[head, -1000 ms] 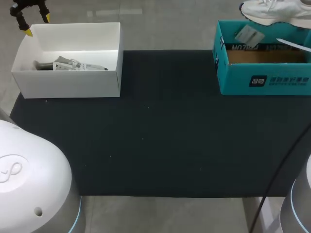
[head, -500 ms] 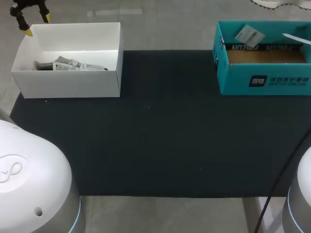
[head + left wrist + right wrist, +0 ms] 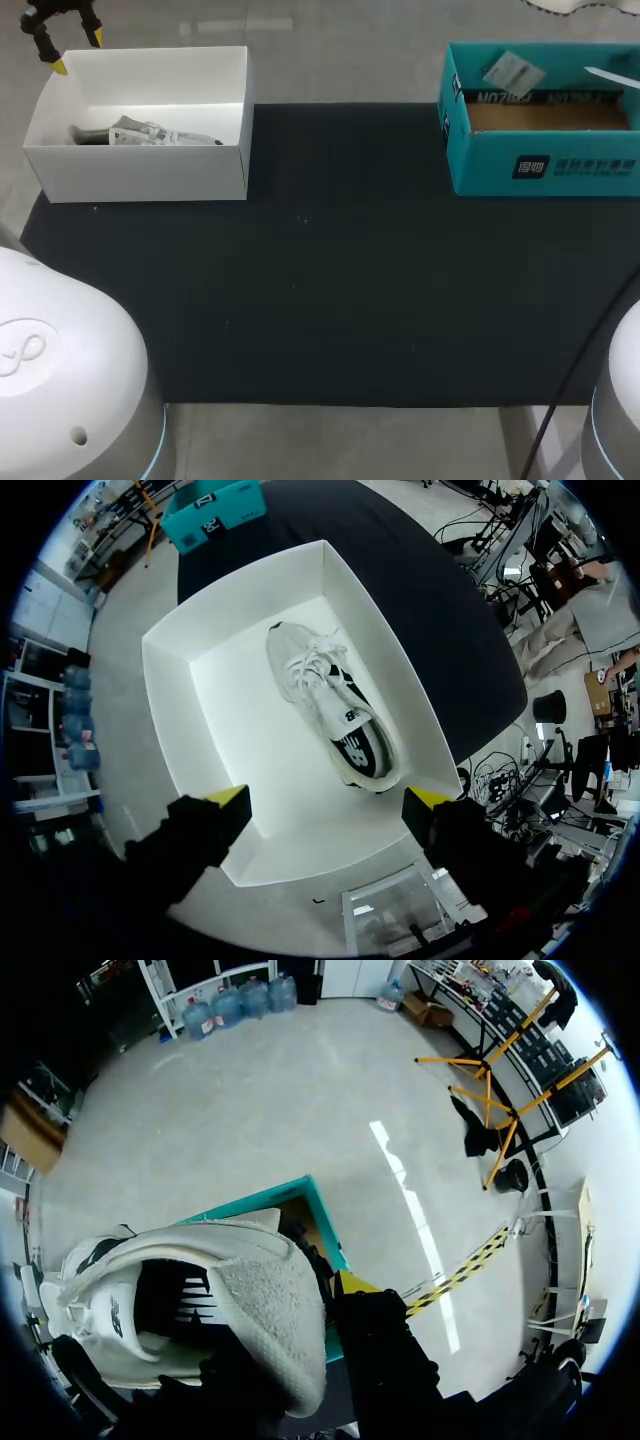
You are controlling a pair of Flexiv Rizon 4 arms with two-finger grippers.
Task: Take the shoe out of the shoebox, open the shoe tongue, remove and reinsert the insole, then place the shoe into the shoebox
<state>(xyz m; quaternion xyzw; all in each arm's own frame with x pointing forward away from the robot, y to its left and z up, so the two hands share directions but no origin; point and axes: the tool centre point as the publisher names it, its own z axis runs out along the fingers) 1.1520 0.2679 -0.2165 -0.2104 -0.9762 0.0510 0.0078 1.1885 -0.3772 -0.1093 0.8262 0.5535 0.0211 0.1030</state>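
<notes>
Head view: a white box (image 3: 140, 170) sits at the counter's (image 3: 330, 290) far left corner, with a pale second shoe (image 3: 150, 133) lying on its sole inside. The left claw (image 3: 78, 52) hangs over the box's far left corner, its yellow tips spread. A teal shoebox (image 3: 545, 165) stands at the far right corner. It is open and shows a brown cardboard floor, and a paper tag (image 3: 512, 72) leans on its inner wall. Only a white sliver of the lifted shoe (image 3: 555, 4) shows, above and beyond the teal shoebox. The right claw itself is out of sight here.

Left wrist view: the left claw (image 3: 330, 797) is high above the white box (image 3: 200, 770), fingers wide apart and holding nothing. The second shoe (image 3: 330, 715) lies on the box floor, ahead of the claw and well apart from it, its laces and dark opening facing up. The teal shoebox (image 3: 215, 510) shows far off across the counter.

Right wrist view: the right claw (image 3: 310, 1320) pinches the lifted shoe (image 3: 190, 1300) at its heel. One yellow-tipped finger (image 3: 355, 1282) presses the outside of the heel, and the other finger is hidden by the shoe. The shoe's opening faces the camera. It hangs in the air above the teal shoebox (image 3: 320, 1225), not touching it.
</notes>
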